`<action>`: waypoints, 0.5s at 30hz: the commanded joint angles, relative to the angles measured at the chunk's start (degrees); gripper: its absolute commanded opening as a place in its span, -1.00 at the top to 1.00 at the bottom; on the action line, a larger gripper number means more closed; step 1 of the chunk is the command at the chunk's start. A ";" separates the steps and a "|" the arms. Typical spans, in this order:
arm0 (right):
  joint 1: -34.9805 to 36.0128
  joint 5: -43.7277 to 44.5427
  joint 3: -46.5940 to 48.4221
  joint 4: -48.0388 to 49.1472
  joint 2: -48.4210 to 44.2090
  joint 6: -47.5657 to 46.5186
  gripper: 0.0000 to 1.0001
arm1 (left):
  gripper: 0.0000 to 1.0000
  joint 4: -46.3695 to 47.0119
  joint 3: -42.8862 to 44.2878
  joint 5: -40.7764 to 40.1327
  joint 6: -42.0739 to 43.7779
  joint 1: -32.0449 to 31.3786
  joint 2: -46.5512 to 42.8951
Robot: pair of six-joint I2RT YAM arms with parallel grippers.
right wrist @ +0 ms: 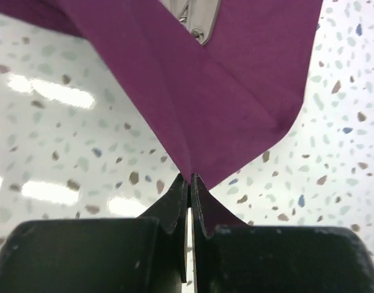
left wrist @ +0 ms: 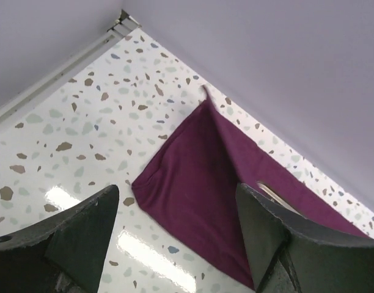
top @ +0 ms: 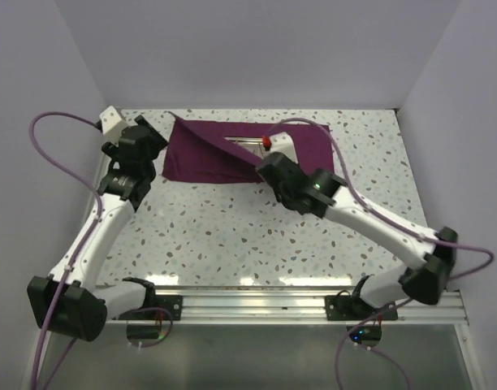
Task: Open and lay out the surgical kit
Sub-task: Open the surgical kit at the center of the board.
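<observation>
1. Item: surgical kit. A maroon cloth wrap (top: 200,158) lies on the speckled counter (top: 232,244) in the upper middle of the overhead view, close under the back wall. It is partly opened: one flap is drawn up into a ridge, and steel instruments (right wrist: 202,21) show in the gap.
2. Handling, as judged: the cloth is thin, soft and light. It drapes and creases, and a hard pull would likely drag the contents. The steel is stiff, slick and heavier, and may slide. The best hold is a free flap corner or edge, away from the steel.
3. Right claw (right wrist: 190,183): the jaws are pressed together on a fold at the wrap's lower edge. The cloth fans upward from the tips.
4. Left claw (left wrist: 176,201): the jaws are wide and hold nothing. It sits at the upper left of the overhead view, just beside the wrap's left edge and apparently not touching it.
</observation>
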 commanded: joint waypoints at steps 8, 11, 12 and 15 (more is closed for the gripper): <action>4.06 -6.87 -28.74 -15.30 -50.29 24.40 0.99 | -0.63 -12.77 -0.12 0.18 0.71 -0.65 -11.55; 3.97 -9.26 -28.31 -17.83 -51.10 27.29 -0.46 | -0.63 -13.65 -2.67 1.23 -0.26 -0.91 -13.40; 4.06 -8.39 -28.13 -18.54 -50.14 27.74 -0.60 | -0.62 -13.65 -3.20 1.93 -0.26 -1.08 -13.67; 4.06 -5.58 -28.30 -18.38 -49.87 29.05 -0.67 | -0.61 -15.66 -4.78 1.07 -0.53 -2.23 -14.28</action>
